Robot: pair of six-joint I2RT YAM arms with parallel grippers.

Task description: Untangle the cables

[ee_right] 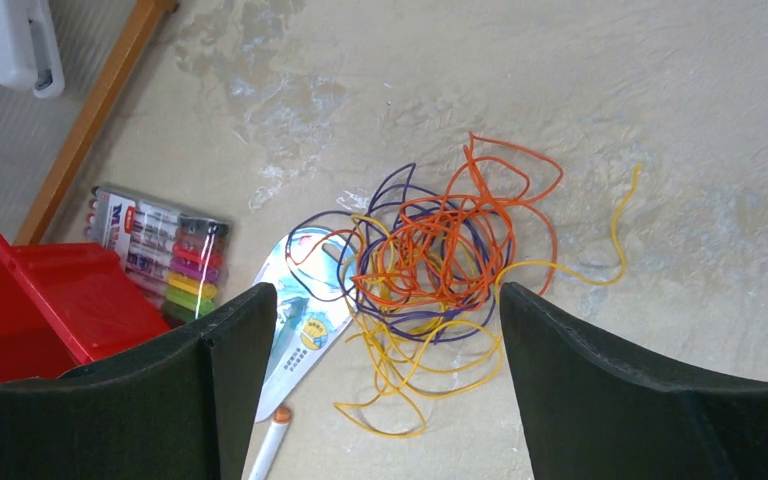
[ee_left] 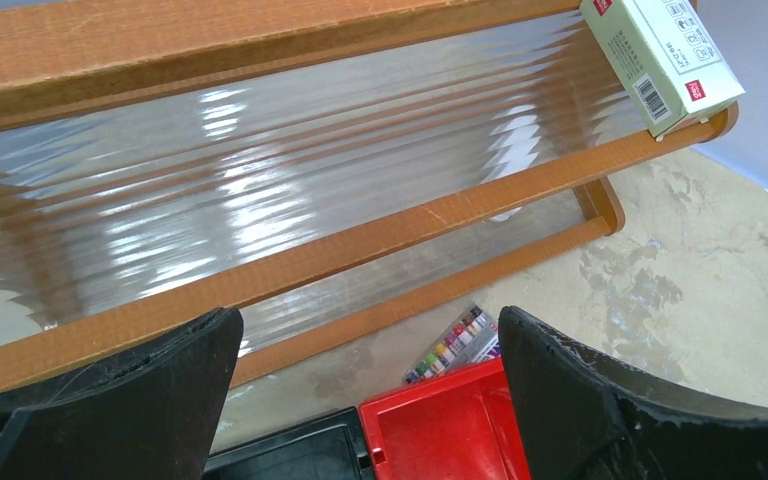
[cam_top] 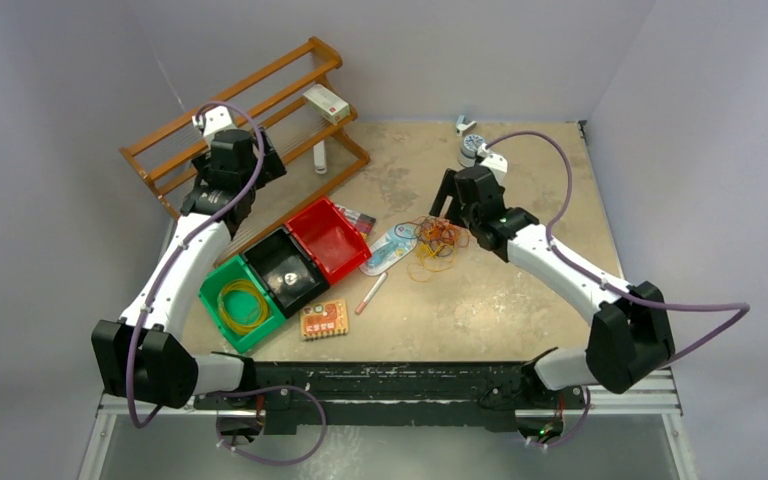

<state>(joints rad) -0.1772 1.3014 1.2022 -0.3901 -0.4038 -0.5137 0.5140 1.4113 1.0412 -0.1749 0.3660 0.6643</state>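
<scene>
Beige tabletop (cam_top: 500,300): bore every item. Wooden rack (cam_top: 250,110), far left: the left gripper (ee_left: 370,330) hovered over it, jaws spread fully and empty, well apart from the work. Right arm (cam_top: 560,265): reached in from the near right, wrist pitched down. The right gripper (ee_right: 375,330) hung directly above the cables (ee_right: 430,260), jaws wide, holding nothing, plainly the nearer of the two. Cables: one knotted heap mid-table, roughly round, no single long axis. Orange and purple formed the core, yellow loops (ee_right: 410,395) spilled toward the fingers, and one yellow strand (ee_right: 623,230) trailed aside.
</scene>
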